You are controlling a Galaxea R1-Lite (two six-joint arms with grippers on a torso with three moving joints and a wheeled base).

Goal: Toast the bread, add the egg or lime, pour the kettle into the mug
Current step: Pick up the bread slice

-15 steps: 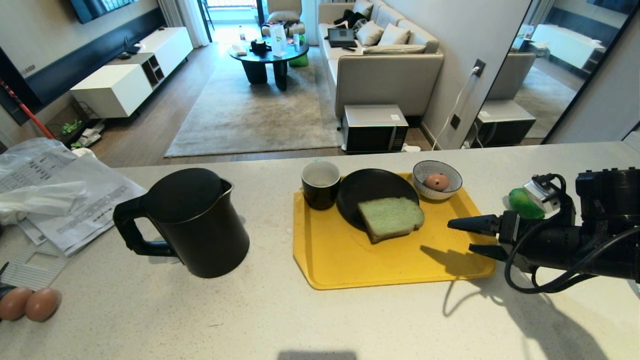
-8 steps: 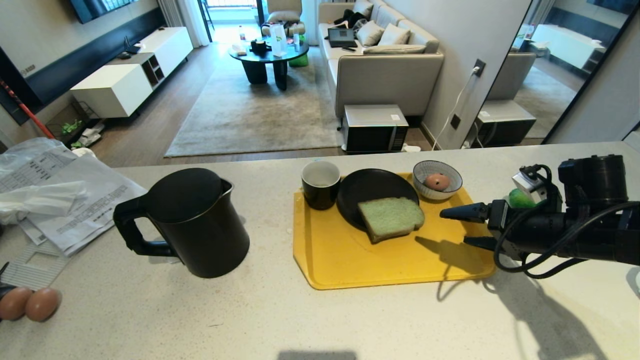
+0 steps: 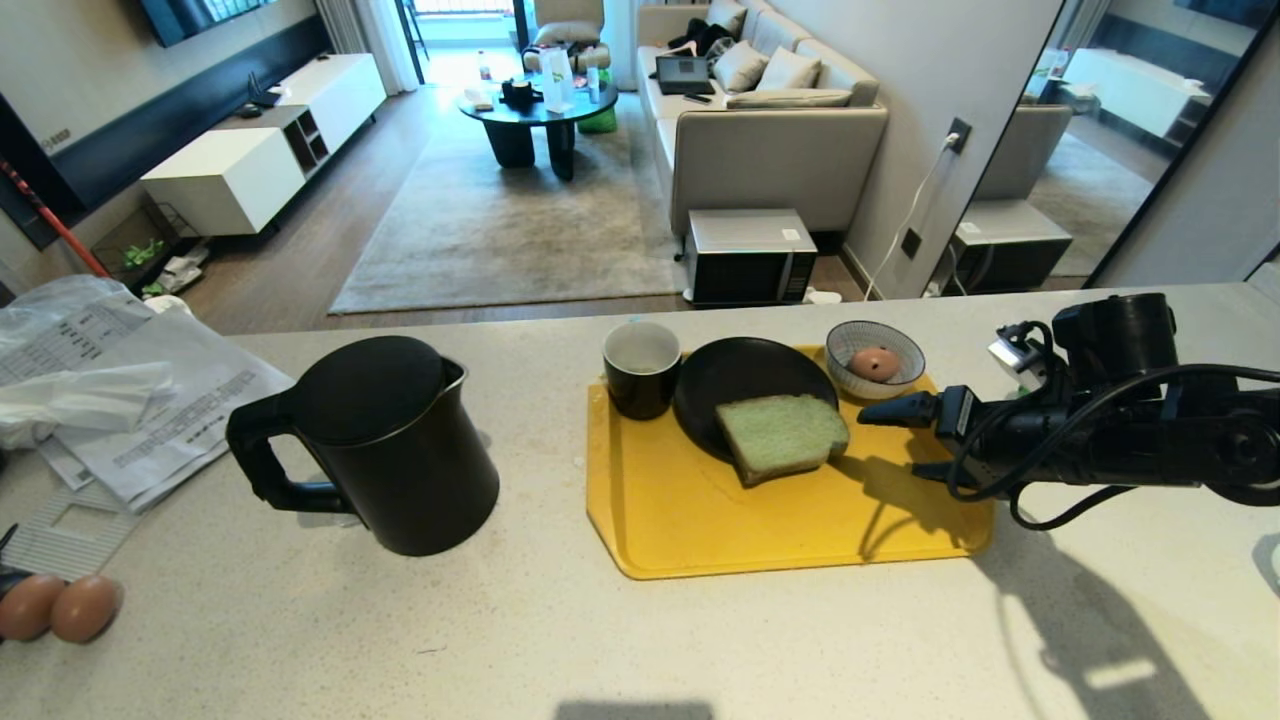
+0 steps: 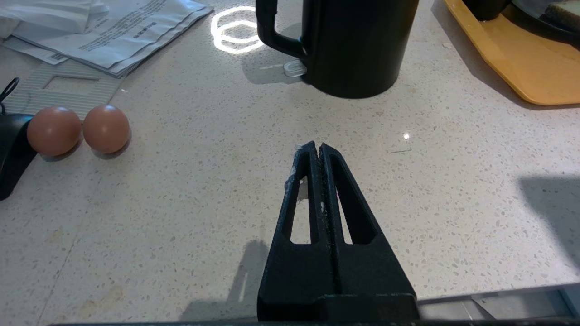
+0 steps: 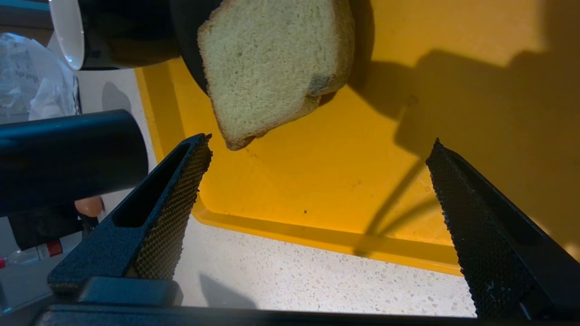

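bread (image 3: 781, 436) sits pale and untoasted, half on the black plate (image 3: 730, 378) on the yellow tray (image 3: 700, 530). right gripper (image 3: 905, 442) hangs over the tray's right end, just beside the slice, jaws spread wide and empty. left gripper (image 4: 320, 151) is parked over bare counter, pinched shut on nothing. kettle (image 3: 385, 440) stands upright, well left of the tray, and the mug (image 3: 641, 368) at the tray's far corner looks empty. toasting, topping and pouring all look undone; lime mostly hidden behind the right gripper.
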